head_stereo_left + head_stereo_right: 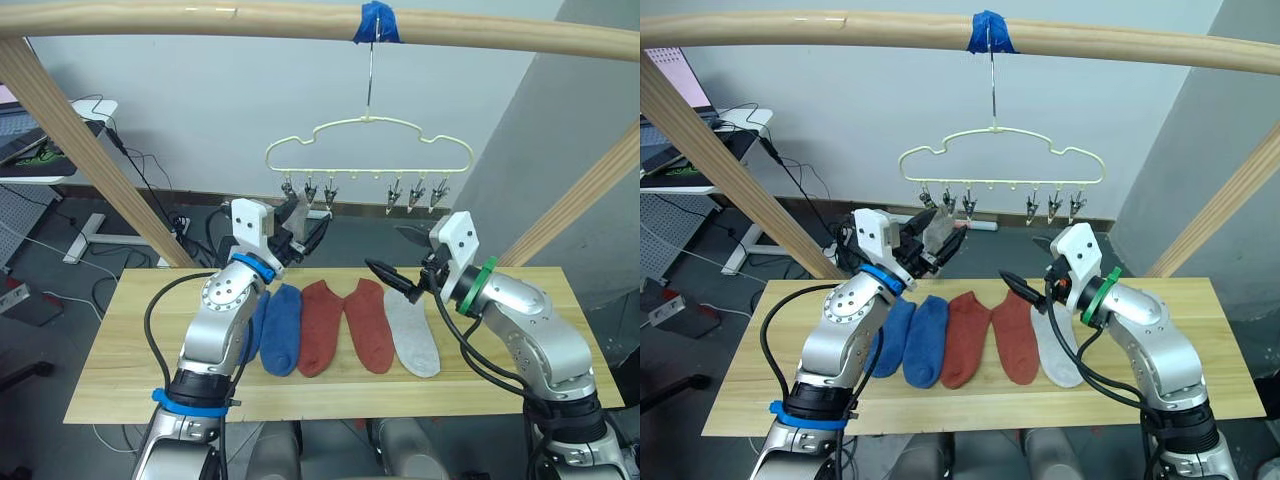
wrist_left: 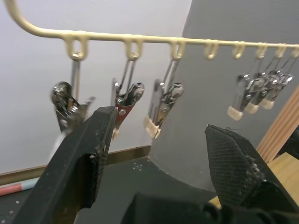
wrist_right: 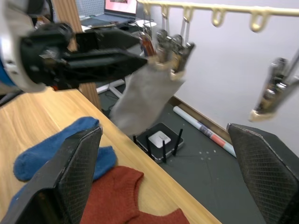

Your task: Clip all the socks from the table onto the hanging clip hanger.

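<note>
The cream clip hanger point(image 1: 360, 169) hangs by its hook from a taped pole, with metal clips point(image 1: 415, 195) along its lower bar. A light grey sock point(image 3: 140, 95) dangles from a clip at the hanger's left end. My left gripper point(image 1: 305, 228) is raised just beside that sock and those clips, open, with nothing between its fingers point(image 2: 79, 154). On the table point(image 1: 520, 370) lie five socks in a row: two blue point(image 1: 283, 328), partly behind my left arm, two rust red point(image 1: 322, 325), and one light grey point(image 1: 412, 333). My right gripper point(image 1: 398, 258) hovers open above the grey one, empty.
A round wooden pole frame point(image 1: 200, 20) spans overhead, with slanted posts point(image 1: 60, 130) at both sides of the table. Behind the left post stand a desk and cables. A small device point(image 3: 159, 140) lies on the dark floor behind the table.
</note>
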{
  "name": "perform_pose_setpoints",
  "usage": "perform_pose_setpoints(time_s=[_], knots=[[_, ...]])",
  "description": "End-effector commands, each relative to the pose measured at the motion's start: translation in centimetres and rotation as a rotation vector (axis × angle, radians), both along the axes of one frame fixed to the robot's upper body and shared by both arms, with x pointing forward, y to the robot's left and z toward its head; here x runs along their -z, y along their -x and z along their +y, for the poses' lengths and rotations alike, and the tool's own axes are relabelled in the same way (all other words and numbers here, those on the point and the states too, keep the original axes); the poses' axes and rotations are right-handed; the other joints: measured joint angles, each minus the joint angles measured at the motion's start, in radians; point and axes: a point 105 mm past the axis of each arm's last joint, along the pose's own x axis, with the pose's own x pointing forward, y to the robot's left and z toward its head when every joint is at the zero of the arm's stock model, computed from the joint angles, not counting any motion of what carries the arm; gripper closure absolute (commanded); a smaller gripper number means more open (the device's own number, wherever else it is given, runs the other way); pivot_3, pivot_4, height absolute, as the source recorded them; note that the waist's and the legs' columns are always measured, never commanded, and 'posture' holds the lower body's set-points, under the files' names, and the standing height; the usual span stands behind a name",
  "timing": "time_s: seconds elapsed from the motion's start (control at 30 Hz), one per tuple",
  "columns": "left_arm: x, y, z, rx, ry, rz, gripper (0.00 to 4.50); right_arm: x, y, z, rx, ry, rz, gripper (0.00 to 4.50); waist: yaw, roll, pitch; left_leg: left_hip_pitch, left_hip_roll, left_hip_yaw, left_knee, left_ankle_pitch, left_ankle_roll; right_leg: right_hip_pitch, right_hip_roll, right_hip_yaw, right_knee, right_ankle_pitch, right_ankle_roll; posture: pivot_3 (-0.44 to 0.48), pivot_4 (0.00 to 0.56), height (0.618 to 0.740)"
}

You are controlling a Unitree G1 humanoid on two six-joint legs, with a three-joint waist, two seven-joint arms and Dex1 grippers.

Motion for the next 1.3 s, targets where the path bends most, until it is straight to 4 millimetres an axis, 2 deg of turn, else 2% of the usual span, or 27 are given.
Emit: perform_pose_setpoints(time_s=[0.03,0.1,0.4,0.8,1.3], knots=[[-1.2,-0.1,0.1,-0.01,0.011,-0.061,2.03,-1.9,0.5,0.2,-0.021,-0.011,-0.074,0.0,-0.001,0.0,0.0,0.0,0.0,0.0,0.0,0.0,0.0,0.0,0.0,0.0,0.0,0.0,0.0,-0.119,0.195,0.74],[-1.1,-0.2,0.1,-0.011,0.014,-0.056,2.61,-2.0,0.4,0.1,-0.018,-0.011,-0.076,0.0,-0.001,0.0,0.0,0.0,0.0,0.0,0.0,0.0,0.0,0.0,0.0,0.0,0.0,0.0,0.0,-0.12,0.193,0.74],[-1.1,-0.8,-0.2,-0.025,0.039,-0.055,2.61,-2.1,0.2,0.2,-0.011,-0.014,-0.081,0.0,-0.001,0.0,0.0,0.0,0.0,0.0,0.0,0.0,0.0,0.0,0.0,0.0,0.001,0.0,0.0,-0.125,0.193,0.74],[-1.0,-2.2,-0.3,-0.061,0.085,-0.041,2.61,-3.8,0.8,1.0,-0.054,-0.035,-0.107,0.0,-0.002,0.0,0.0,0.0,0.0,0.0,0.001,0.0,0.0,0.0,0.0,0.0,0.001,0.001,-0.001,-0.137,0.193,0.74],[-1.8,-3.8,-0.7,-0.076,0.108,-0.065,2.61,-4.6,0.8,1.3,-0.061,-0.038,-0.121,0.0,-0.01,0.0,0.0,0.0,0.0,0.0,0.001,0.0,0.0,0.0,0.0,0.0,0.001,0.002,-0.001,-0.15,0.192,0.74]])
